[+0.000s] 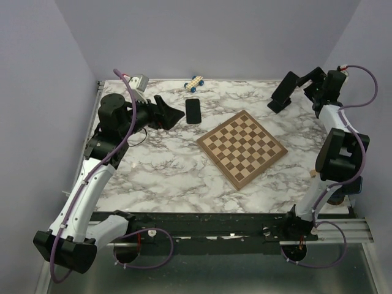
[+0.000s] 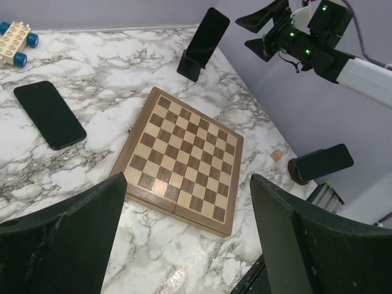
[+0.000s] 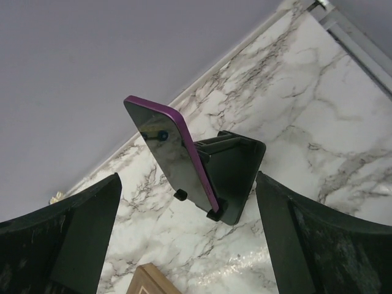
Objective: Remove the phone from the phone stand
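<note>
Right arm stretched to far right corner, right gripper (image 3: pixel 187 184) spread wide, empty, facing phone (image 3: pixel 168 153), phone leaning on stand (image 3: pixel 236 171), left arm folded at far left, left gripper (image 2: pixel 187 184) spread, empty, over table (image 1: pixel 159 177)

There are two phones (image 1: pixel 193 111) (image 3: pixel 171 159), one phone stand (image 3: pixel 240 174), one chessboard (image 1: pixel 242 147) and one toy car (image 1: pixel 195 83).

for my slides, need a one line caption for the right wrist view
Open right gripper faces a purple-edged phone leaning on its black phone stand on the marble table
</note>
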You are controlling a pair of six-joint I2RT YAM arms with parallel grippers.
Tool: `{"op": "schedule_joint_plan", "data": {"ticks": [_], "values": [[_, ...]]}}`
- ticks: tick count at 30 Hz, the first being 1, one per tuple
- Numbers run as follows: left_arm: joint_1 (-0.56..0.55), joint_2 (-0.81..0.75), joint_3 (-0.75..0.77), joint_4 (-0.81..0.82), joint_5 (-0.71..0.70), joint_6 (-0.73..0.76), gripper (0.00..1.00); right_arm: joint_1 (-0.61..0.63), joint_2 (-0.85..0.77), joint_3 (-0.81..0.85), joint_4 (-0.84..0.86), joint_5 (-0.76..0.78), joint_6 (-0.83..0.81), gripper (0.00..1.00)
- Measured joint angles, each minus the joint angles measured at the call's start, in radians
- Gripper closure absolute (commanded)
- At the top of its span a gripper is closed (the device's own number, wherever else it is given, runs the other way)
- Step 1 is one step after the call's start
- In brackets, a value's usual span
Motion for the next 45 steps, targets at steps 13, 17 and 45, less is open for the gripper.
{"op": "schedule_joint_plan", "data": {"ticks": [13, 17, 45], "values": [[0.066, -0.012, -0.018, 0.05, 0.077, -0.047, 0.16, -0.087, 0.216, -0.029, 0.368, -0.439, -0.019, 0.07], [0.084, -0.003, -0.028, 0.071, 0.104, -0.066, 0.16, -0.101, 0.282, -0.004, 0.42, -0.518, -0.002, 0.07], [0.118, 0.022, -0.051, 0.163, 0.208, -0.139, 0.29, -0.107, 0.428, 0.159, 0.565, -0.614, 0.114, 0.23]]}}
